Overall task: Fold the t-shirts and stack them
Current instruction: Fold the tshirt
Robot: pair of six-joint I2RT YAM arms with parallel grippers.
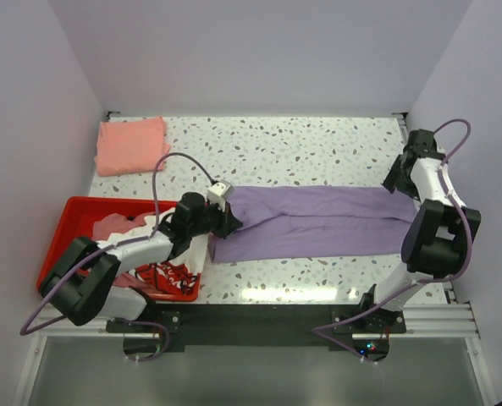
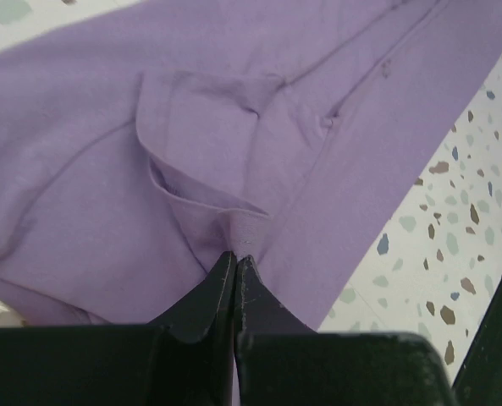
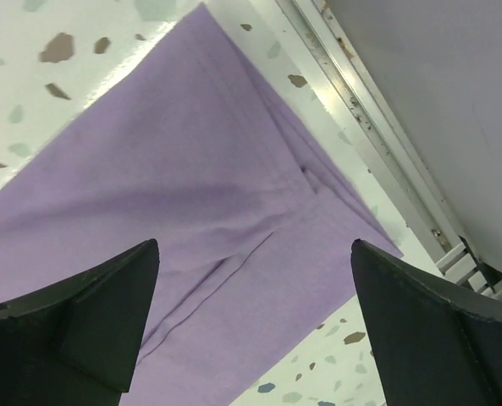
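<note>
A lavender-purple t-shirt [image 1: 318,220] lies stretched in a long band across the middle of the table. My left gripper [image 1: 227,222] is shut on a pinch of its left end, seen in the left wrist view [image 2: 236,255] with a fold of the purple cloth [image 2: 208,135] rising from the fingertips. My right gripper [image 1: 396,179] is open and hovers over the shirt's right end; the cloth [image 3: 208,211] lies flat between its spread fingers [image 3: 107,304]. A folded salmon-pink t-shirt [image 1: 130,145] lies at the far left. A white tee with red print and a dusty pink one [image 1: 115,227] sit in the tray.
A red plastic tray [image 1: 74,211] stands at the near left under my left arm. White walls close in the table on the left, back and right. A metal rail [image 3: 361,127] runs along the table's right edge near my right gripper.
</note>
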